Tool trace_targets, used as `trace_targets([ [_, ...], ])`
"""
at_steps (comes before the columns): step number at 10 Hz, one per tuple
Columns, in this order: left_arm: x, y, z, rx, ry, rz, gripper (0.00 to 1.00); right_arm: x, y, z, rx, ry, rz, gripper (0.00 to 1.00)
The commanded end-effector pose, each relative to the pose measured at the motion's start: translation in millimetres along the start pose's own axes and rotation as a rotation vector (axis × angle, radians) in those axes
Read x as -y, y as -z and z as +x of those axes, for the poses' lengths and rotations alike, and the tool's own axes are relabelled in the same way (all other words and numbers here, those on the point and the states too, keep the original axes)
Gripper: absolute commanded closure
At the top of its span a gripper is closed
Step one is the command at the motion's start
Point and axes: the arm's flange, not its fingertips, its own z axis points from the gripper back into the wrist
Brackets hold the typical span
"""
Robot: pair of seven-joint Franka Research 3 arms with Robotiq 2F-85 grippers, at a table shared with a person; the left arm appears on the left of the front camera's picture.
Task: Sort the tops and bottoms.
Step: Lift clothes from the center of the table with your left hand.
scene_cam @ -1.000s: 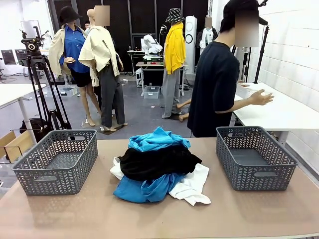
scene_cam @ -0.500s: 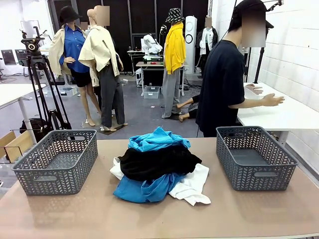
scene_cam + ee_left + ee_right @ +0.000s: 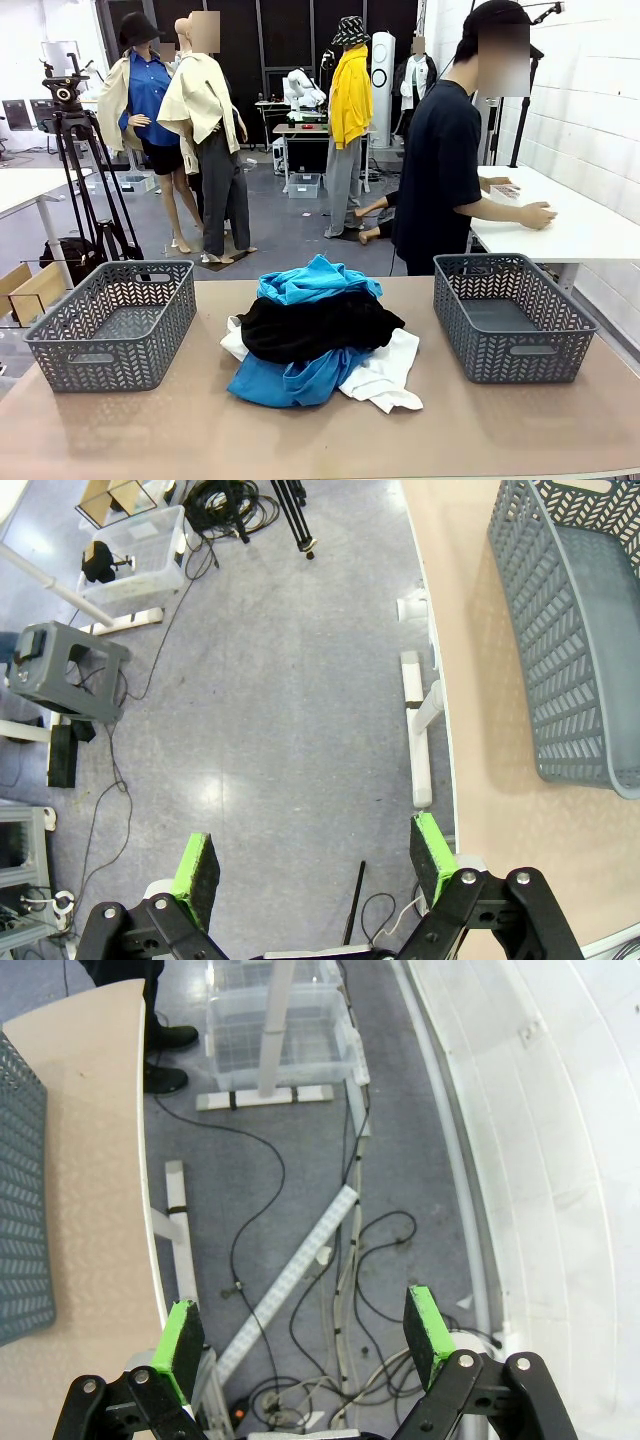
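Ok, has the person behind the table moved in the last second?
Yes. The person has straightened and shifted slightly right, toward the white side table, and their outstretched hand has dropped from above that table onto its top.

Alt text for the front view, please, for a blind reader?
A heap of soft cloth garments, bright blue tops, white tops and black bottoms, lies on a tan table between two grey mesh baskets. Beyond, a person leans on a white table.
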Motion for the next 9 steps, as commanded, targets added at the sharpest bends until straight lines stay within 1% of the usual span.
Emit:
trace_targets([
  [1, -1.6, 1.3, -2.2, -0.008, 0.003, 0.006, 0.0, 1.9, 2.8, -0.3, -0.003, 0.004, 0.002, 0.0],
  [9, -1.6, 1.3, -2.2, -0.008, 0.003, 0.006, 0.0, 1.9, 2.8, -0.3, -0.003, 0.004, 0.002, 0.0],
])
